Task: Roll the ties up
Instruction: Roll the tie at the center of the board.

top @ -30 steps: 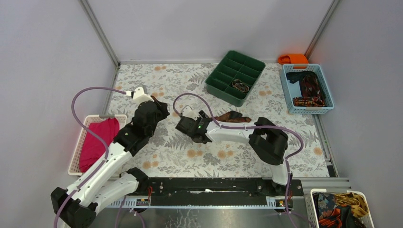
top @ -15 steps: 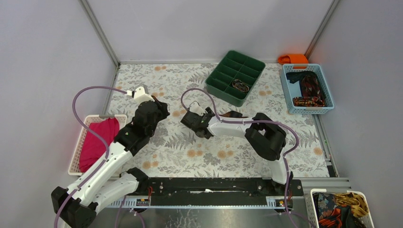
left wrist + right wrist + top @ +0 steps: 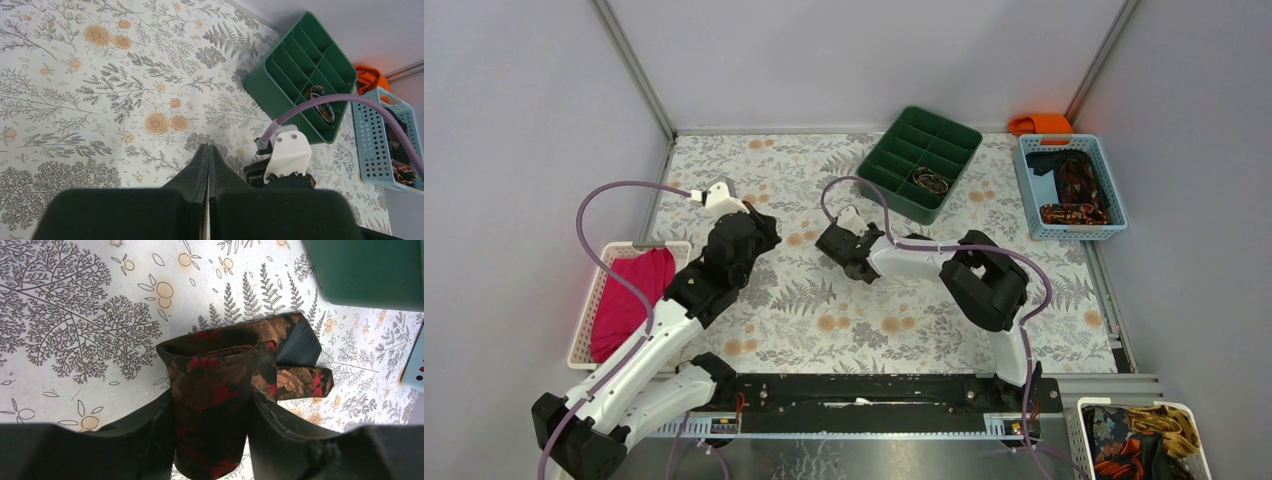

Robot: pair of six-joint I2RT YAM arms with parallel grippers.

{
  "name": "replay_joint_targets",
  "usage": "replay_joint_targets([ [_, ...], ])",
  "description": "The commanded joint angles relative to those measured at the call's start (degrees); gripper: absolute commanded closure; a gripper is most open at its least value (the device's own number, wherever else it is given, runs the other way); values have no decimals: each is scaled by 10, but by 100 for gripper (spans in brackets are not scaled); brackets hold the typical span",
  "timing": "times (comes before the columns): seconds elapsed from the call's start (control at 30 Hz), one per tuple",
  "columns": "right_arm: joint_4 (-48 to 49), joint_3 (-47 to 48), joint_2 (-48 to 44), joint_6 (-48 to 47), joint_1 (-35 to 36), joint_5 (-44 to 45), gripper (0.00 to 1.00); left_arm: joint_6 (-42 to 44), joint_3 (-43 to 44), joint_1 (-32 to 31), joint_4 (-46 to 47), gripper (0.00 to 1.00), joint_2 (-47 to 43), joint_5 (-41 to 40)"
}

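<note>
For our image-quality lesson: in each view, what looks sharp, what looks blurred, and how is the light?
Top external: even soft light, faint shadows, all sharp. Left wrist: tablecloth crisp, left fingers dark, soft. Right wrist: tie sharp, right fingers blurred.

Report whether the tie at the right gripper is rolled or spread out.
Rolled, loosely: the tie forms a looped bundle held in the right gripper, two short ends protruding.

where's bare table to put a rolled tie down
Bare patches: the far-left corner between the left gripper and the green tray, and the near strip between both arms and the black rail. Crowded: around the right gripper, which grips the tie just before the tray.
</note>
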Motion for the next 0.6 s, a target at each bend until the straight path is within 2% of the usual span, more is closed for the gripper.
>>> replay_joint_targets([
  [0.0, -8, -4, 31, 37, -19, -35, 51, 13, -7, 2, 24, 100, -1, -10],
  [0.17, 33, -25, -6, 40, -21, -95, 57, 9, -7, 3, 21, 100, 14, -10],
  [0.47, 118, -69, -76, 93, -21, -365, 58, 11, 1, 7, 8, 100, 13, -13],
  [0.57, 149, -90, -86, 115, -22, -408, 58, 14, 1, 7, 8, 100, 10, -11],
])
